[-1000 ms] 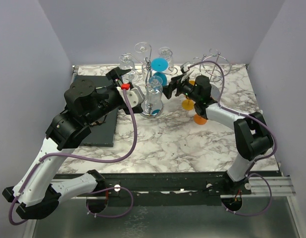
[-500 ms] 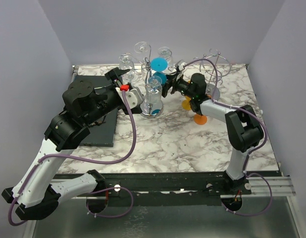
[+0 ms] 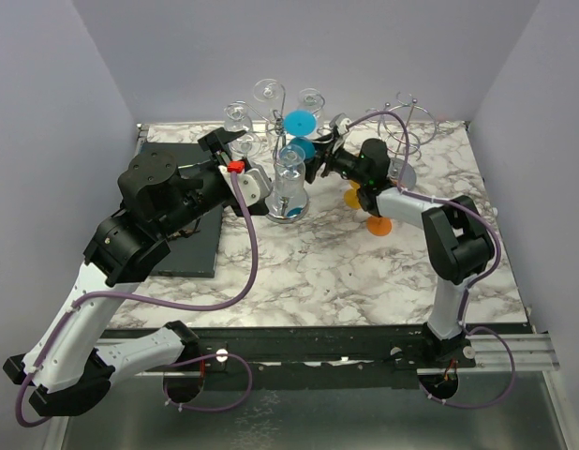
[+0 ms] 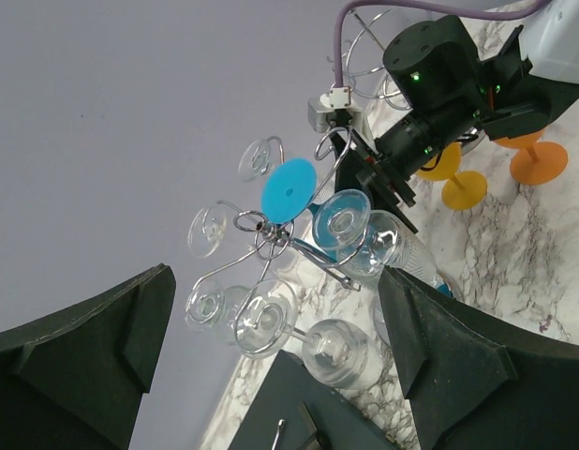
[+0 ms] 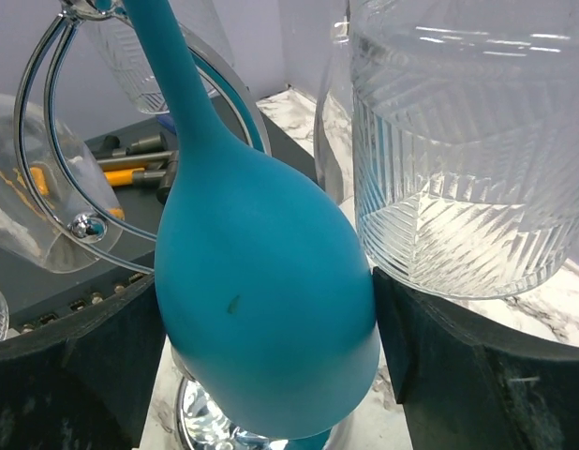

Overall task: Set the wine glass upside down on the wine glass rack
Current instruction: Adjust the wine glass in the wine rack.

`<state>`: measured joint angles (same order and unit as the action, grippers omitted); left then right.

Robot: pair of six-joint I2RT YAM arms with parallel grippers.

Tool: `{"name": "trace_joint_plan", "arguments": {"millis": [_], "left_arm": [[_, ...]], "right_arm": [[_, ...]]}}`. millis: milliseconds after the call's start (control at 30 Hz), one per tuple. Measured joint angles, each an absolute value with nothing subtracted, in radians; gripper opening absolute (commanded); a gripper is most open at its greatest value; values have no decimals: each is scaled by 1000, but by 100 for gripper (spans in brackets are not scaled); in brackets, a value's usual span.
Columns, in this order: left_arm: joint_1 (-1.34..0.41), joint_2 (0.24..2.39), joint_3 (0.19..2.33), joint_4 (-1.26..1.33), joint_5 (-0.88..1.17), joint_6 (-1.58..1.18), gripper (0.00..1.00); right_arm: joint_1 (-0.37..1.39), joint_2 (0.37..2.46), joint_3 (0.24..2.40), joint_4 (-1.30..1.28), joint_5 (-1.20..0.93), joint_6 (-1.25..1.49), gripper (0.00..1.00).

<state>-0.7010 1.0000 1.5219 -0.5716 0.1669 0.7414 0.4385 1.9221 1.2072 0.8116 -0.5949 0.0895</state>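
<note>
Standing over the marble table (image 3: 364,272), I see a dark mat (image 3: 200,253) on its left side. At the back centre is the wine glass rack (image 3: 288,208), hung with several clear glasses, and a second wire rack (image 3: 407,122) stands at the back right.

The teal wine glass (image 5: 261,300) is already on the centre rack. From overhead it shows only as a blue foot disc above a bit of bowl. The right wrist camera shows it properly: upside down, stem rising through a chrome loop, bowl hanging just beside a ribbed clear glass (image 5: 458,159).

The right gripper (image 3: 323,161) has its jaws wide with that teal bowl filling the gap between them. I cannot tell whether they are pressing on it. The left gripper (image 4: 271,277) is spread wide with nothing between its fingers, facing the rack from the left.

Two orange glasses (image 4: 458,187) stand upright on the marble near the right arm. The right wrist view best catches the small tools (image 5: 130,169) lying on the mat.
</note>
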Motion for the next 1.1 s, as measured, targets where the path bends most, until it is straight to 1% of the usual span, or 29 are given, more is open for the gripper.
{"name": "trace_joint_plan", "arguments": {"millis": [267,433,567,1100], "left_arm": [[-701,1000,1522,-572,167,741,99],[-701,1000,1522,-572,168,741,99],[-701,1000,1522,-572,168,741,99],[-701,993,1522,-572,168,741,99]], "right_arm": [[437,1859,1083,911,-575,104,74],[447,1802,1017,938,-563,104,71],[451,1773,1006,952,-554,112,69],[451,1673,919,990,-509,143,68]]}}
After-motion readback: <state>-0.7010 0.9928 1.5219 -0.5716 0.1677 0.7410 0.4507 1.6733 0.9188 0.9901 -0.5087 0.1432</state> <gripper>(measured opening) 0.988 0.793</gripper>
